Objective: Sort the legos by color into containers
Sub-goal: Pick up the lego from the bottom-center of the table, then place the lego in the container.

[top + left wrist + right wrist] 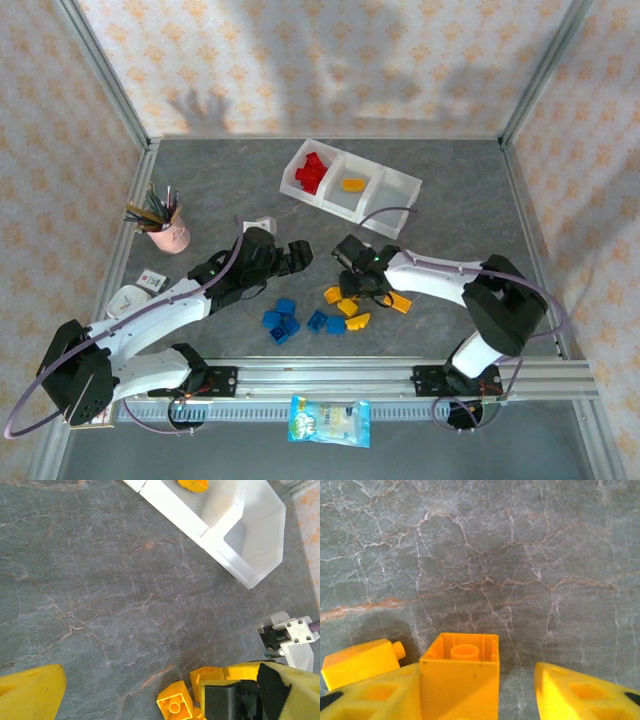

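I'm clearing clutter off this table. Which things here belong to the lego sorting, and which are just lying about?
Belong to the job: red legos, yellow legos, blue legos, white tray.
Lying about: pink pen cup, snack packet, small white items by the left arm.

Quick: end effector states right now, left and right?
Left end effector: open, holding nothing.
Right end effector: open around a yellow lego, gap at one finger, not clamped.

No legible text anywhere: the print on the blue-green packet (329,421) at the near rail (400,378) and the red mark on the small white box (152,281) by the pink cup (170,237) are too small to read.
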